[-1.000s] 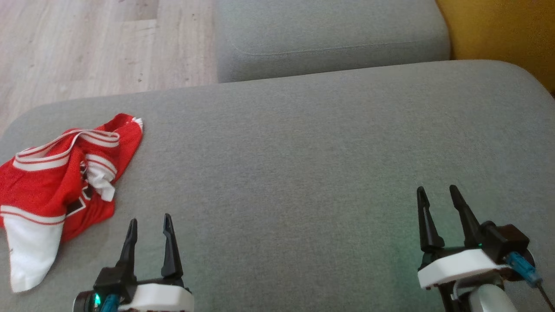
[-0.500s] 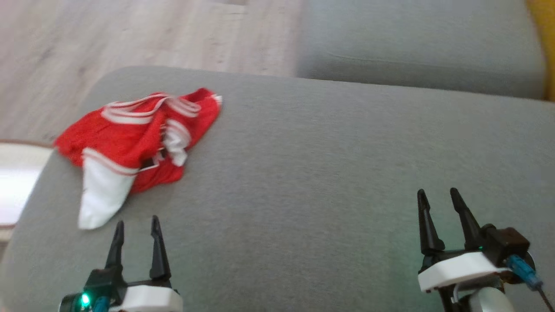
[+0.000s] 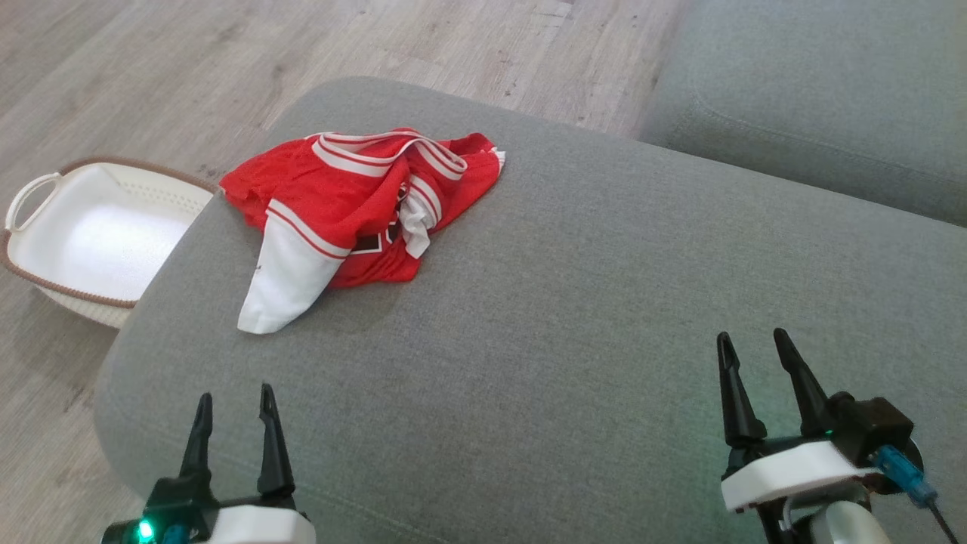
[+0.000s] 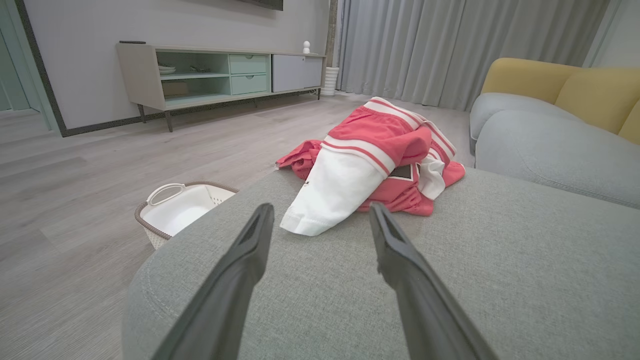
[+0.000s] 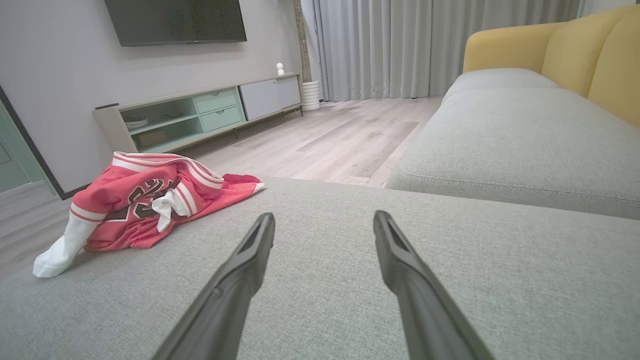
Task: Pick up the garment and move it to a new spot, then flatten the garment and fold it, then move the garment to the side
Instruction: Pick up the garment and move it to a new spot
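Though lying untouched, bunched at far-left corner of cushion: jersey, one edge right at rim, w/ basket on floor just beside that side of cushion. Could slide off rim toward basket if pinched by top layer only or nudged sideways. Spread wide, holding nothing: L gripper at near-left of cushion, R gripper at near-right. Vs 1 s ago: head view swung left, so camera turn, not cloth move; basket now in frame; fingers same spread.

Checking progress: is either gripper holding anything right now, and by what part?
Nothing is held: the left gripper and right gripper are open and empty, apart from the garment.
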Controlling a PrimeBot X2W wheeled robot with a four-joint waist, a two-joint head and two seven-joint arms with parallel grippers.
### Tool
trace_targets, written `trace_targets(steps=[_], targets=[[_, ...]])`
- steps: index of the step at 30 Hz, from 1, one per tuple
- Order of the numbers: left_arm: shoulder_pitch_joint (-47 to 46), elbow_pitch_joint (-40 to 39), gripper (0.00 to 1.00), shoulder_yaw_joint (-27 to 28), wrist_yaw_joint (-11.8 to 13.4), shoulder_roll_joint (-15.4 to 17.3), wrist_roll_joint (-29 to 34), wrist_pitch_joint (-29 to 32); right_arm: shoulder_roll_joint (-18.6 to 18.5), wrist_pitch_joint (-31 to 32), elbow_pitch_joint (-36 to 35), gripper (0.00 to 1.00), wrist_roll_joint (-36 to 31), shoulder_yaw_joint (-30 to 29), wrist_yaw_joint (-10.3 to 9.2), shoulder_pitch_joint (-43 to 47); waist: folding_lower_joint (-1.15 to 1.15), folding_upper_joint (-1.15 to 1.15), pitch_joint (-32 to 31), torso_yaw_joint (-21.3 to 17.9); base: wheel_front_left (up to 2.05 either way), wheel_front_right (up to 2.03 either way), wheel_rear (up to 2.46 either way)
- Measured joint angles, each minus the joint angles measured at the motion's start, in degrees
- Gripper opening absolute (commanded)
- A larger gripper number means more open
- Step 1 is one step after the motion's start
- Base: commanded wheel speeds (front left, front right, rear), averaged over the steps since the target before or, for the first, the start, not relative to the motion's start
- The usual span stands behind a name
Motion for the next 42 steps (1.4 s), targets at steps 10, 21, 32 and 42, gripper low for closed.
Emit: trace_targets(steps=[10, 21, 32, 42], targets=[[-0.69, -1.75, 1.0, 0.12, -0.87, 0.96, -0.88, 1.38, 0.0, 0.0, 0.18, 1.0, 0.01, 0.37, 0.0, -0.07, 0.0, 0.0, 1.03, -0.87, 0.0, 0.0, 0.0], [-25.96, -9.81, 1.0, 8.23, -5.65, 9.05, -14.21, 25.33, -0.04, 1.27, -4.31, 1.0, -2.97, -0.2, 0.0, -3.49, 0.01, 0.0, 8.52, -5.56, 0.0, 0.0, 0.0], [-38.01, 2.18, 1.0, 13.11, -4.75, 17.48, -20.72, 42.75, -0.16, 3.04, -10.0, 1.0, -5.99, -1.82, 0.0, -7.97, 0.02, 0.0, 20.7, -13.84, 0.0, 0.0, 0.0], [-37.5, 3.98, 0.8, 10.54, -1.31, 20.35, -25.73, 67.11, -0.18, 2.66, -10.99, 1.0, -5.58, -2.66, 0.0, -9.51, 0.01, 0.0, 27.92, -21.1, 0.0, 0.0, 0.0]])
